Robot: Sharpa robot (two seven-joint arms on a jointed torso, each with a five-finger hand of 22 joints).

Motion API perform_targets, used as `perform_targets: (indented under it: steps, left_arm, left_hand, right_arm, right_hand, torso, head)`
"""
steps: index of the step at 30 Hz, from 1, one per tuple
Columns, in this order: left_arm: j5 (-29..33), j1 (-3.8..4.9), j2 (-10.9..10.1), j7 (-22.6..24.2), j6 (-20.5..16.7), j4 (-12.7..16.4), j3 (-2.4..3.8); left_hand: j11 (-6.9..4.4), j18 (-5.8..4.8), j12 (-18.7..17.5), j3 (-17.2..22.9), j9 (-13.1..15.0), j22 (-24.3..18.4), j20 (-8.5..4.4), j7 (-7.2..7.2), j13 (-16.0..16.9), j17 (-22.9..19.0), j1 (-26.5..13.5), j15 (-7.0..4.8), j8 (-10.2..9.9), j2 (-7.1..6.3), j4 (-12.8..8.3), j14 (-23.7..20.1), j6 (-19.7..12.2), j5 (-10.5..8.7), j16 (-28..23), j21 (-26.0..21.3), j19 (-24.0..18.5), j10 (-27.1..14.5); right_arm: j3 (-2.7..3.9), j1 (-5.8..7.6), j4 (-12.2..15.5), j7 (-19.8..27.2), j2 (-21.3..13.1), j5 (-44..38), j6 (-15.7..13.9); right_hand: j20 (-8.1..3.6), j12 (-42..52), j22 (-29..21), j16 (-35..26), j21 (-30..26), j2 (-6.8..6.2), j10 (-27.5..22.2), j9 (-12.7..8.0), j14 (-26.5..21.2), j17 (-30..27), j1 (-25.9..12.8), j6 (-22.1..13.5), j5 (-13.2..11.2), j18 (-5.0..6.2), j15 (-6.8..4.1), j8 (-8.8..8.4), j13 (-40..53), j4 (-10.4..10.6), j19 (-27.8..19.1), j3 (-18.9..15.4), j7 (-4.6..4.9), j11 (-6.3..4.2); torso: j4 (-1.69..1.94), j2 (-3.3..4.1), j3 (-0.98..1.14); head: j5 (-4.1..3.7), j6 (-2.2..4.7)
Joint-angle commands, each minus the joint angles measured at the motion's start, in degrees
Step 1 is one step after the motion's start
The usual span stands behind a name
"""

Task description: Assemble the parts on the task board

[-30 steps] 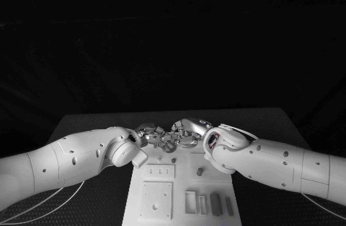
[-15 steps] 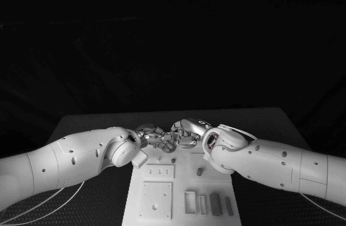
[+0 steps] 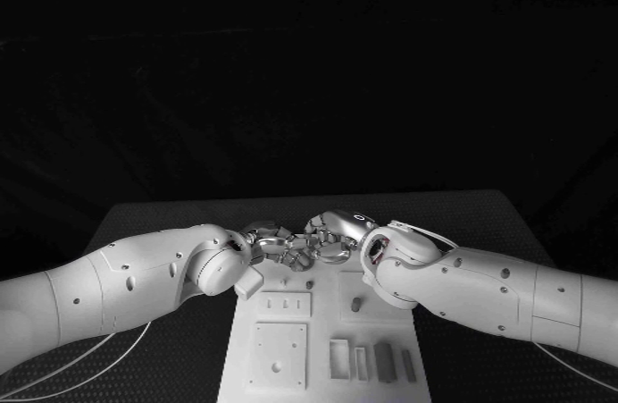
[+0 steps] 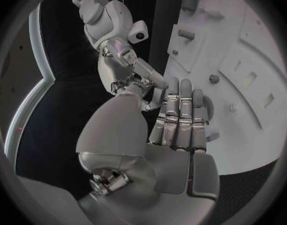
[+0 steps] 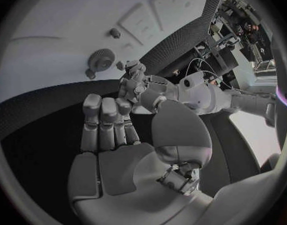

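A black, cloth-covered table (image 3: 168,220) lies under a dark background. Down its middle runs the long white task board (image 3: 322,331), a flat plate with raised rectangular blocks and slots; its far end lies beneath the two hands, and the rest of it stretches back between the two white arms.

The left hand (image 3: 273,240) and the right hand (image 3: 332,236) meet fingertip to fingertip over that far end. In the left wrist view the left hand (image 4: 178,130) has its fingers straight and side by side, laid against the tips of the right hand (image 4: 128,70). In the right wrist view the right hand (image 5: 109,130) also has its fingers extended and side by side, with the left hand (image 5: 134,82) reaching in at their tips. Whether either hand pinches a part cannot be told; the contact point is hidden by the fingers.

Just beyond the right hand's fingertips, a small round grey toothed part (image 5: 101,61) sits on the board. Nearer the right wrist, a small grey peg (image 3: 357,306) stands upright on the board. Further back from both hands, at the board's near end, two grey bars (image 3: 384,364) and two white open boxes lie side by side in a row.
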Motion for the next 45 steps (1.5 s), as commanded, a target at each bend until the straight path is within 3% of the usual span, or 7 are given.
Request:
perform_targets:
  steps: [1,9,12,15,35,45]
  left_arm:
    - [1.32,0.24,0.24,2.03,2.18,0.4,0.25]
    - [2.32,0.23,0.24,2.73,2.79,0.29,0.25]
    - [2.86,0.22,0.26,2.98,2.7,0.15,0.25]
    - [3.42,0.21,0.2,3.07,2.42,0.09,0.25]
    - [3.71,0.2,-0.4,2.74,4.29,-0.42,0.25]
    - [3.7,0.2,-0.44,2.5,4.99,-0.47,0.25]
  left_hand:
    - [-0.62,-1.18,1.68,0.73,0.77,0.21,-0.29,-0.62,0.89,0.54,-0.04,-0.53,0.79,0.21,-0.16,0.2,1.0,0.41,1.31,-0.34,-0.37,0.07]
    - [-1.12,-1.52,4.78,1.33,1.85,0.44,-0.84,-1.15,2.53,1.26,1.86,-1.03,1.44,1.53,-1.04,0.07,1.71,1.1,3.47,-0.47,-0.01,-0.86]
    - [-1.16,-1.81,6.25,1.81,2.29,0.51,-0.93,-1.25,3.23,1.26,2.9,-1.06,1.5,2.54,-2.18,-0.28,1.82,5.36,4.21,-0.81,-0.18,-1.71]
    - [-1.19,-1.92,6.98,2.22,2.54,0.58,-0.94,-1.32,3.53,1.18,2.98,-1.08,1.55,3.17,-2.9,-0.44,1.94,6.9,4.52,-0.97,-0.28,-2.12]
    - [-1.4,-2.1,8.87,3.76,3.2,0.8,-1.06,-1.65,4.1,0.9,1.41,-1.22,1.79,4.75,-5.28,-0.4,2.72,6.57,5.44,-1.26,-0.13,-2.69]
    - [-1.68,-2.2,10.16,4.53,3.52,1.08,-1.41,-1.91,4.17,0.51,-2.67,-1.54,1.74,4.78,-5.81,-0.06,3.43,4.38,6.22,-1.35,0.25,-2.69]
  right_arm:
    - [-0.18,-0.26,0.14,0.4,0.14,-0.46,1.68]
    - [-0.18,-0.26,0.1,0.46,0.2,-0.38,1.86]
    - [-0.18,-0.27,0.11,0.48,0.2,-0.36,1.89]
    - [-0.18,-0.27,0.08,0.47,0.18,-0.36,1.92]
    - [-0.21,-0.37,-0.41,0.44,0.1,-0.33,2.01]
    - [-0.22,-0.42,-0.47,0.47,0.21,-0.32,2.04]
  right_hand:
    - [-0.37,0.3,-0.1,-0.08,0.22,-0.68,-1.01,0.06,0.06,-0.09,0.08,11.34,-0.31,1.73,-0.24,0.29,-0.08,0.07,-0.03,0.43,-0.41,-0.44]
    - [-0.38,0.3,-0.11,-0.09,0.22,-0.7,-1.02,0.1,0.07,-0.09,0.07,11.34,-0.32,1.73,-0.24,0.27,-0.08,0.07,-0.02,0.47,-0.41,-0.44]
    - [-0.38,0.3,-0.11,-0.09,0.22,-0.71,-1.02,0.11,0.07,-0.1,0.06,11.34,-0.32,1.73,-0.24,0.26,-0.09,0.08,-0.01,0.49,-0.41,-0.44]
    - [-0.39,0.3,-0.12,-0.09,0.21,-0.71,-1.02,0.12,0.07,-0.1,0.06,11.34,-0.31,1.73,-0.25,0.25,-0.09,0.08,-0.01,0.51,-0.41,-0.43]
    - [-0.4,0.29,-0.15,-0.11,0.2,-0.74,-1.03,0.21,0.08,-0.12,0.03,11.33,-0.32,1.73,-0.24,0.18,-0.11,0.08,0.02,0.61,-0.4,-0.43]
    - [-0.41,0.29,-0.17,-0.11,0.19,-0.76,-1.03,0.26,0.09,-0.12,0.02,11.34,-0.32,1.73,-0.24,0.15,-0.12,0.07,0.03,0.66,-0.4,-0.43]
  torso:
    - [-0.03,0.01,-0.05]
    - [0.04,-0.01,-0.07]
    - [0.02,-0.02,-0.03]
    - [0.02,-0.02,-0.01]
    - [0.04,0.0,-0.03]
    - [0.01,0.0,-0.03]
  head:
    - [-0.05,-0.07]
    - [-0.15,-0.13]
    - [-0.13,-0.16]
    - [-0.15,-0.19]
    - [-0.25,-0.37]
    - [-0.27,-0.46]
